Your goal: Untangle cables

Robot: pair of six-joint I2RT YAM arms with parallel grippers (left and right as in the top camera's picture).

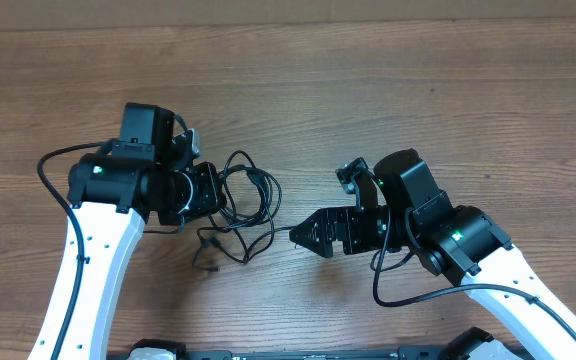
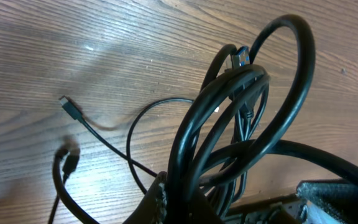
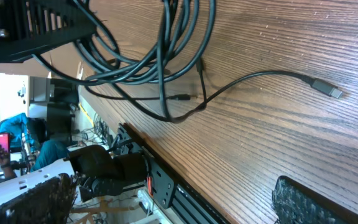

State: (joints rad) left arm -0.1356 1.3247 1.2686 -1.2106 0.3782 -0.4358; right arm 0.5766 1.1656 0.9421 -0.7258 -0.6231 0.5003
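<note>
two hands | left hand [image 1: 216, 190] pinching cables [image 1: 253, 200] | right hand [image 1: 306, 236] spread wide, near plug [image 3: 328, 90]

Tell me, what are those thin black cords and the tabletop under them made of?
The cables look like plastic- or rubber-sheathed wire: smooth, slightly glossy black, bending in loose loops. One plug end looks metallic, with a silvery tip. The table looks like wood or wood-pattern laminate: brown, streaky grain, faint sheen. I cannot tell which.
</note>
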